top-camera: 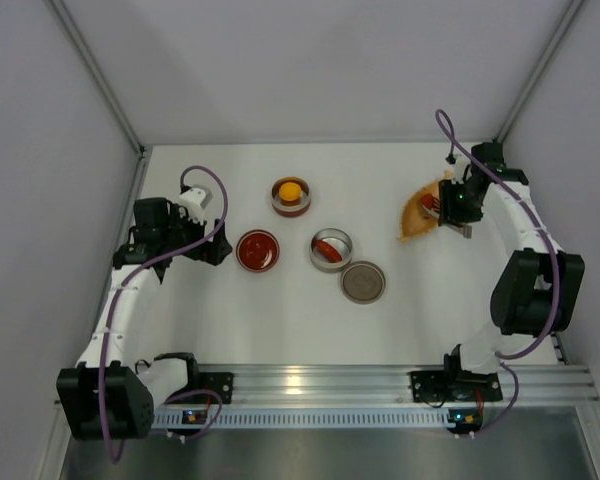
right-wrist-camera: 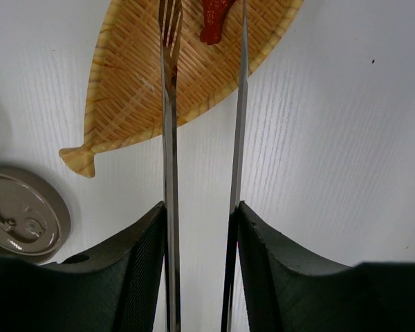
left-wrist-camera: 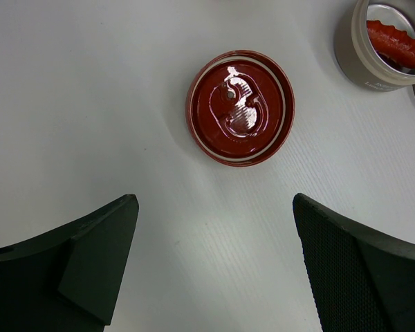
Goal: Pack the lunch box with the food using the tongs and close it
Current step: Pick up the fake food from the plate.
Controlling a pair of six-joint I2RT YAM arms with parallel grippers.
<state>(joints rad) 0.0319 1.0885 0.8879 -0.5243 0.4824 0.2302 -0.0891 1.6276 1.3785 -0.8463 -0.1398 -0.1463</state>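
Note:
My right gripper (right-wrist-camera: 200, 207) is shut on the slim metal tongs (right-wrist-camera: 169, 124), one thin arm against each finger. The tong tips reach over the woven leaf-shaped dish (right-wrist-camera: 131, 83) and stand either side of a red piece of food (right-wrist-camera: 214, 15). In the top view this gripper (top-camera: 444, 206) hangs over the dish (top-camera: 416, 215) at the right. Two open lunch box tins stand mid-table. One (top-camera: 292, 196) holds a round orange-yellow lump (top-camera: 291, 190); the other (top-camera: 331, 250) holds a longish red piece (left-wrist-camera: 394, 41). My left gripper (left-wrist-camera: 214, 207) is open and empty, short of a red lid (left-wrist-camera: 240, 107).
A grey lid (top-camera: 363, 282) lies face up beside the tin with the red piece, also seen as the grey lid (right-wrist-camera: 21, 216) in the right wrist view. The red lid (top-camera: 258, 250) lies between my left gripper (top-camera: 212, 250) and the tins. Grey walls enclose the white table.

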